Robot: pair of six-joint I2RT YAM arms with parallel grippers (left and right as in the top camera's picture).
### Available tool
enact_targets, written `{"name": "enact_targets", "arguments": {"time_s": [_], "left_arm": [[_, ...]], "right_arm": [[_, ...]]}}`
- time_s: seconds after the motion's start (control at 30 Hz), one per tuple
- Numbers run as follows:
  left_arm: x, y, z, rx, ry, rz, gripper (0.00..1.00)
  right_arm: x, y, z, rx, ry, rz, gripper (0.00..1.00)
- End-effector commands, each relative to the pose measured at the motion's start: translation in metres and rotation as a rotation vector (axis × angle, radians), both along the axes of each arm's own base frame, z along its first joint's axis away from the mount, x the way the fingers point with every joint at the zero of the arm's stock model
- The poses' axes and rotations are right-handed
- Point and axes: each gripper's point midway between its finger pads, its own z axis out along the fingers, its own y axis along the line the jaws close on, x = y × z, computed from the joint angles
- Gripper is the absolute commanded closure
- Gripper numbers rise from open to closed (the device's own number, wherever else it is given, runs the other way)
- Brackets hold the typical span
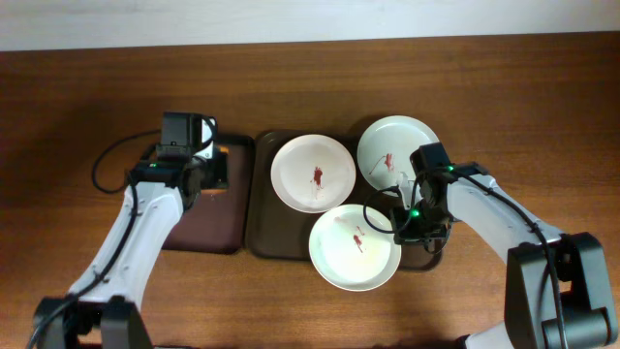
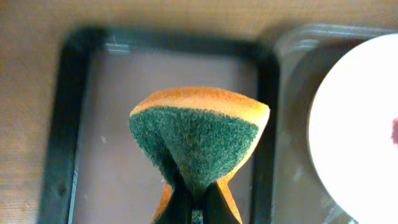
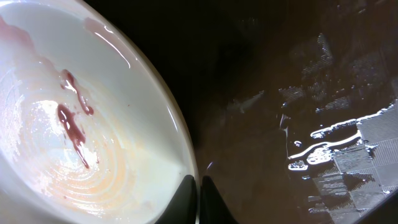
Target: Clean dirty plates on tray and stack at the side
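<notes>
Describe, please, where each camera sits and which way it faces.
Overhead: above the table, straight down on the tray, three plates, both arms.
Left wrist: down past the left gripper, shut on a sponge, onto the small dark tray.
Right wrist: low over the tray, at the right gripper pinching the front plate's rim.
Shared: overhead and right wrist both show the front plate's red smear.

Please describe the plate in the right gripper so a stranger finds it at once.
Find the large brown tray. Of three white plates there, it is the front plate, lowest in the overhead view. Only it overhangs the tray's front edge and is pinched by the right gripper.
</notes>
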Motion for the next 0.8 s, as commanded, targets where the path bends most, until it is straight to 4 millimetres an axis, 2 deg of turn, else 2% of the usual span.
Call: {"name": "enact_targets", "arguments": {"time_s": [0.0,0.1,0.17,0.33,0.57,0.77], "left_arm": [[0.008,-0.003,0.068,-0.033,-0.209,-0.006,1.00],[-0.004,-0.002,0.106,-0.042,-0.303,-0.007,1.00],[-0.015,-0.001,0.124,-0.046,-0.342,-0.008,1.00],[-0.028,0.000,0.152,-0.053,-0.419,-0.008,1.00],[-0.016,0.006,0.166,-0.033,-0.494,0.019,1.00],[0.005,0.004,0.211,-0.054,-0.691,0.021,1.00]], "right_arm": [[0.003,0.003,0.000,-0.002,-0.004,0.011,0.96],[0.003,0.003,0.000,-0.002,-0.004,0.011,0.96],[0.003,0.003,0.000,-0.002,-0.004,0.011,0.96],[0.003,0.003,0.000,-0.002,-0.003,0.011,0.96],[0.003,0.003,0.000,-0.002,-0.004,0.011,0.96],[0.003,0.003,0.000,-0.002,-0.003,0.011,0.96]]}}
